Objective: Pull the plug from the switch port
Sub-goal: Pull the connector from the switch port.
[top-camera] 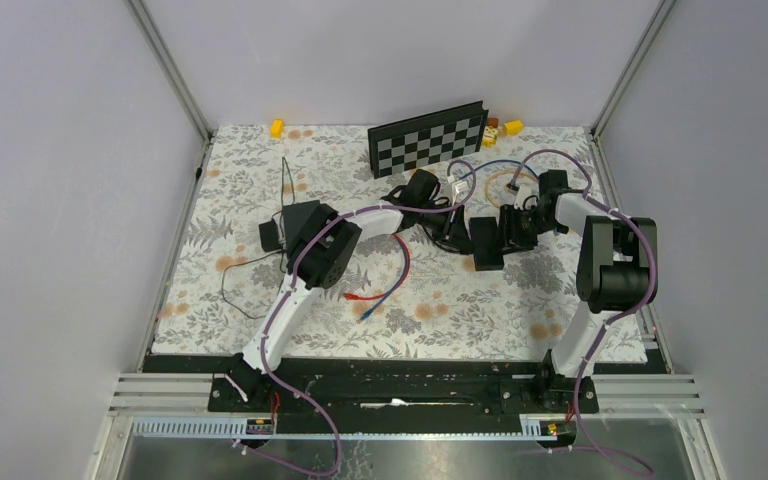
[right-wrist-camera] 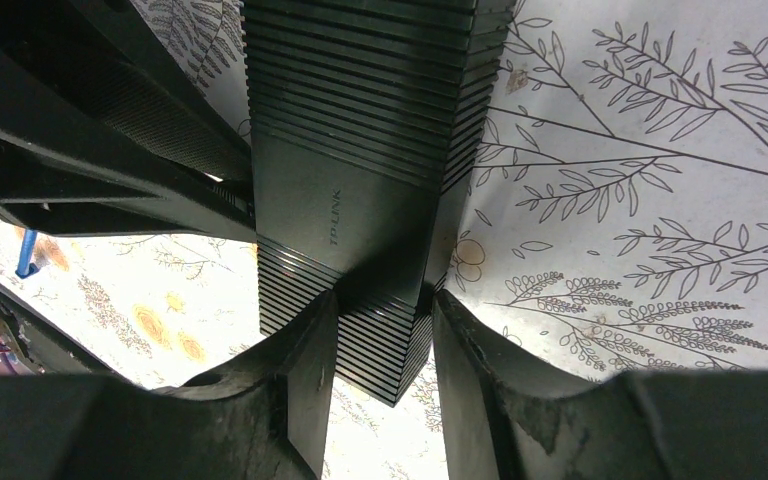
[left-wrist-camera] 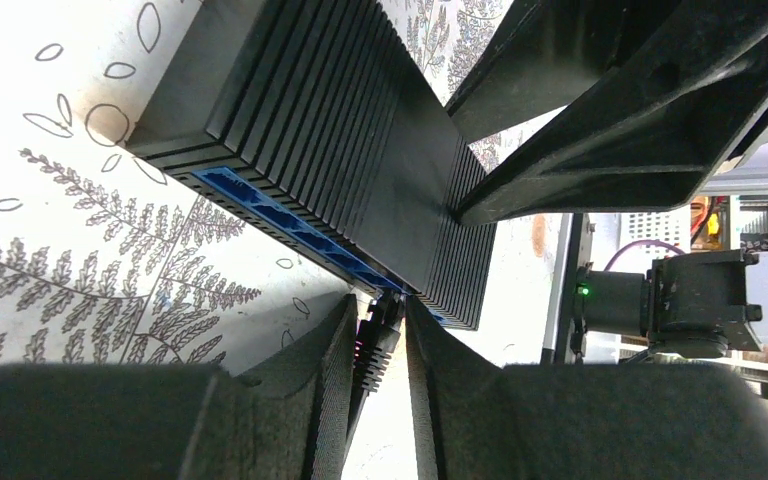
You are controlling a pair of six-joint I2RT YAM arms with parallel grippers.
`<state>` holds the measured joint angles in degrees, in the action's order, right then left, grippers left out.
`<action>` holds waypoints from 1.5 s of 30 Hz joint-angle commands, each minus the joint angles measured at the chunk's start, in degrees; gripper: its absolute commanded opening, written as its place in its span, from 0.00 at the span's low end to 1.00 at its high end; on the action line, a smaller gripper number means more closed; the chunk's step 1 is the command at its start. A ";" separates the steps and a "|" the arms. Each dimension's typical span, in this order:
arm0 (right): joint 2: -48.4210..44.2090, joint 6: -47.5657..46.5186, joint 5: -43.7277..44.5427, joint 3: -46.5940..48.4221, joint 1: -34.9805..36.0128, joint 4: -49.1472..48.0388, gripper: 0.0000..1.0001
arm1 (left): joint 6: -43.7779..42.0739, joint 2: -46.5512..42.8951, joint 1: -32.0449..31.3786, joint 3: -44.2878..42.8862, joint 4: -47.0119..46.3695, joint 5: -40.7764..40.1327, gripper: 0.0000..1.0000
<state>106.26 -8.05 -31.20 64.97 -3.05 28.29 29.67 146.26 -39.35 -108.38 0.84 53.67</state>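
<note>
I see the whole table and both arms only in the top view. The grips show only in the wrist views. The switch is a black ribbed box with a blue port side. The right gripper clamps its end. The small black plug sits in a port, low middle, between the left gripper fingers. They are nearly together, and I can't tell if they squeeze it.

Chessbd, yel. block at rear.
</note>
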 commanded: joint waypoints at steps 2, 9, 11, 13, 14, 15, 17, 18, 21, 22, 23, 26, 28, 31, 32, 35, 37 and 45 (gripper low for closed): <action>3.57 -1.71 4.38 -1.78 0.94 0.53 0.44 | 1.63 5.07 -0.55 0.77 4.26 -3.73 0.28; 3.26 -1.70 4.57 -1.95 0.94 0.29 0.43 | 2.99 5.97 -0.54 0.21 4.41 -4.25 0.26; 3.11 -1.71 4.63 -1.95 0.94 0.21 0.43 | 3.07 6.05 -0.55 0.03 4.66 -4.43 0.24; 2.99 -1.70 4.73 -2.03 0.94 0.10 0.43 | 3.14 6.08 -0.57 -0.10 4.86 -4.56 0.23; 2.99 -1.70 4.74 -2.04 0.94 0.10 0.43 | 3.26 6.14 -0.57 -0.20 4.80 -4.70 0.23; 2.95 -1.77 4.75 -2.04 0.94 0.07 0.43 | 3.36 6.22 -0.57 -0.31 4.86 -4.71 0.22; 2.71 -1.79 4.94 -2.12 0.94 -0.01 0.44 | 3.81 6.39 -0.56 -0.45 4.88 -4.71 0.21; 2.39 -1.81 5.11 -2.19 0.94 -0.07 0.45 | 3.96 6.41 -0.55 -0.59 4.87 -4.70 0.19; 1.62 -1.79 5.47 -2.54 0.94 -0.71 0.48 | 4.53 6.56 -0.51 -0.71 4.97 -4.95 0.16; 1.40 -1.79 5.61 -2.63 0.94 -0.85 0.49 | 4.86 6.65 -0.50 -0.83 4.91 -4.97 0.16; 1.12 -1.79 5.58 -2.73 0.94 -0.90 0.49 | 5.22 6.74 -0.54 -0.90 4.88 -4.88 0.15; 0.72 -1.87 5.55 -2.92 0.93 -1.08 0.51 | 6.24 6.91 -0.50 -1.12 4.90 -4.87 0.12; 0.69 -1.88 5.60 -3.00 0.94 -1.22 0.53 | 6.79 6.94 -0.55 -1.11 4.89 -5.10 0.10; 0.34 -1.88 5.55 -3.05 0.94 -1.24 0.58 | 7.99 6.94 -0.42 -0.98 4.68 -5.15 0.07; 0.03 -1.88 5.55 -3.20 0.94 -1.39 0.62 | 8.22 6.86 -0.46 -0.92 4.62 -5.09 0.05; -1.78 -1.76 5.61 -3.97 0.94 -2.55 0.72 | 8.60 6.55 -0.46 -0.83 4.52 -5.14 0.02; -3.27 -1.54 5.92 -4.74 0.94 -3.53 0.77 | 8.66 6.37 -0.46 -0.76 4.52 -5.28 0.00; -7.68 -2.39 8.89 -6.09 0.94 -4.63 0.85 | 9.17 6.06 0.14 -1.50 4.56 -4.95 0.00</action>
<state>101.01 -8.56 -27.49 59.77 -2.02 23.59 39.94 148.46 -39.11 -110.24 0.25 55.40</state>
